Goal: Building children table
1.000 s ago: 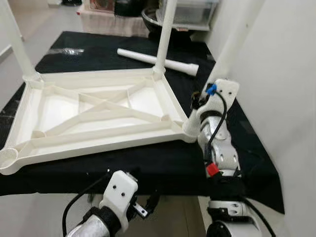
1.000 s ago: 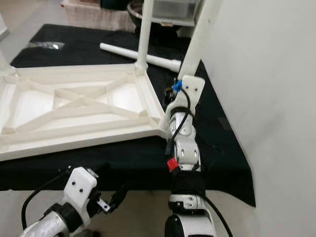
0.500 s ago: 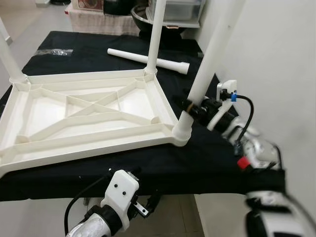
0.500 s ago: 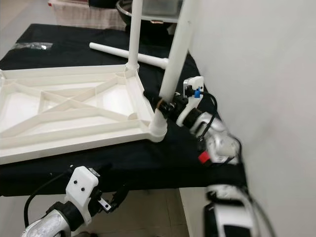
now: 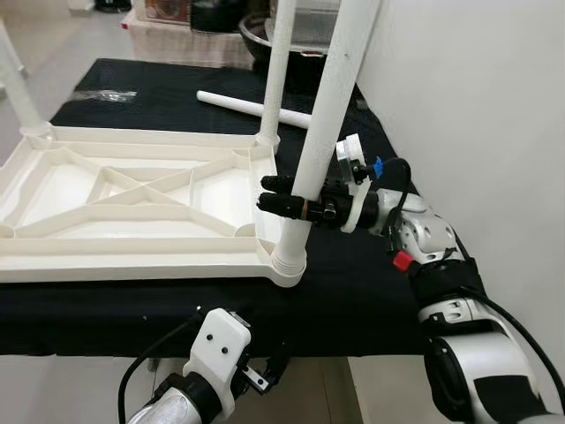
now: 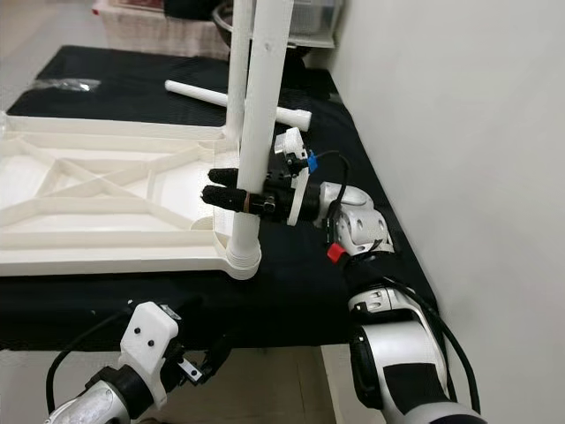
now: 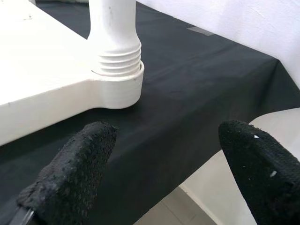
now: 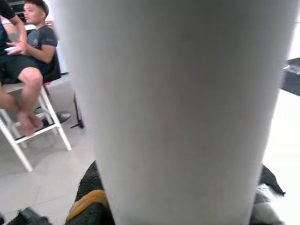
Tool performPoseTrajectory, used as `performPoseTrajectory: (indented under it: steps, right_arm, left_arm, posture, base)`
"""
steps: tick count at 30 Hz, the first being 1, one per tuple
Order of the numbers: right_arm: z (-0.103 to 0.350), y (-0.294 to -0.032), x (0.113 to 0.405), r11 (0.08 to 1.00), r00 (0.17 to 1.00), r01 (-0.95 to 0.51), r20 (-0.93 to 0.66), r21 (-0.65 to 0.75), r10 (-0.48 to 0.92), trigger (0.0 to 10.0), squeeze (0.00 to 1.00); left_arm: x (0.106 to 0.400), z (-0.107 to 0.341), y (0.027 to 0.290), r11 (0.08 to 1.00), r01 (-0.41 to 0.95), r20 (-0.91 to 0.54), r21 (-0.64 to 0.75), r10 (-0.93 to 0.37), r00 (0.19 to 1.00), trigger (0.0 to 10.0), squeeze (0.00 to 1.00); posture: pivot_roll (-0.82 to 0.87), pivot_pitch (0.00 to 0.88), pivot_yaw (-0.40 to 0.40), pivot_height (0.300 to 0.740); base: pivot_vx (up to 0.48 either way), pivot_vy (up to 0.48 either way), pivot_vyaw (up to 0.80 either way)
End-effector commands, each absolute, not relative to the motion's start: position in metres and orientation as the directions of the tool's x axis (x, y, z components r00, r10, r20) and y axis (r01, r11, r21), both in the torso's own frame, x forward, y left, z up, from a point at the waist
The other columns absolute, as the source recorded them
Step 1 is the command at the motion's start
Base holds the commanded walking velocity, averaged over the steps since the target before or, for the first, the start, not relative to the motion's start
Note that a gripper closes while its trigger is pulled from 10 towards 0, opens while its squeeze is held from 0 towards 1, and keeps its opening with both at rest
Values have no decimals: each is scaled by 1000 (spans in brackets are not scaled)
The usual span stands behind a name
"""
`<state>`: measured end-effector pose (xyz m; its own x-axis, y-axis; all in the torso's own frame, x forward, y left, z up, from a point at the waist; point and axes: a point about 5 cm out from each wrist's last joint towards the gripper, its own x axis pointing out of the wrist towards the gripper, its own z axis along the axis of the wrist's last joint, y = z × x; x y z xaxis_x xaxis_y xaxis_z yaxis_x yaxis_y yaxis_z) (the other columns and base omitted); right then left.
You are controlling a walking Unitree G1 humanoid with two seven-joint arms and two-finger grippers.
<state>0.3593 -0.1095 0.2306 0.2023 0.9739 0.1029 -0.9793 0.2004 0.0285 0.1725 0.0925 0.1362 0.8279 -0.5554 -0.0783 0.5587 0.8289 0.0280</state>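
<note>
Gripping: right gripper [image 5: 291, 201] has its black fingers clamped round the near-corner leg [image 5: 322, 124], low on the shaft, just above the socket.
Tabletop: white tabletop [image 5: 132, 212] lies upside down on the black cloth [image 5: 353, 283], ribbed underside facing up, filling the left and middle of the head views.
Near corner: the leg stands nearly upright in the corner socket [image 7: 117, 86]; in the left wrist view some thread rings show above the collar, so my read is it isn't fully seated.
Far right corner: a second leg [image 5: 278, 71] is already standing upright in its socket.
Far left corner: a third leg [image 5: 18, 84] rises at the picture's edge, standing in its corner.
Spare part: one loose leg [image 5: 256, 108] lies flat on the cloth beyond the tabletop, well apart from either gripper.
Left gripper: left gripper [image 7: 164, 173] hangs low in front of the table edge, fingers spread wide apart, holding nothing.
Progress: three legs up, one left to fit; I judge this is past halfway, with the tightening of the current leg in hand.
Background: a person [image 8: 23, 56] sits on a chair in the right wrist view.
</note>
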Motion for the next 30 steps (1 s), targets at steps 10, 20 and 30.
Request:
performPoseTrajectory:
  steps: [10, 20, 30]
  right_arm:
    - [201, -144, 377, 911, 921, -389, 78, 137, 381, 0, 0]
    - [178, -136, 346, 957, 978, 211, -41, 200, -207, 0, 0]
    - [199, -94, 344, 968, 989, 79, 102, 236, -106, 10000, 1000]
  left_arm:
    - [172, 130, 92, 820, 572, -98, 12, -568, 817, 10000, 0]
    - [174, 130, 93, 817, 576, -103, 18, -571, 814, 10000, 0]
    - [174, 130, 94, 821, 570, -102, 19, -566, 818, 10000, 0]
  posture:
    - [139, 69, -126, 740]
    - [145, 83, -121, 740]
    - [149, 98, -123, 740]
  base:
    - [0, 0, 0]
    - [0, 0, 0]
    - [0, 0, 0]
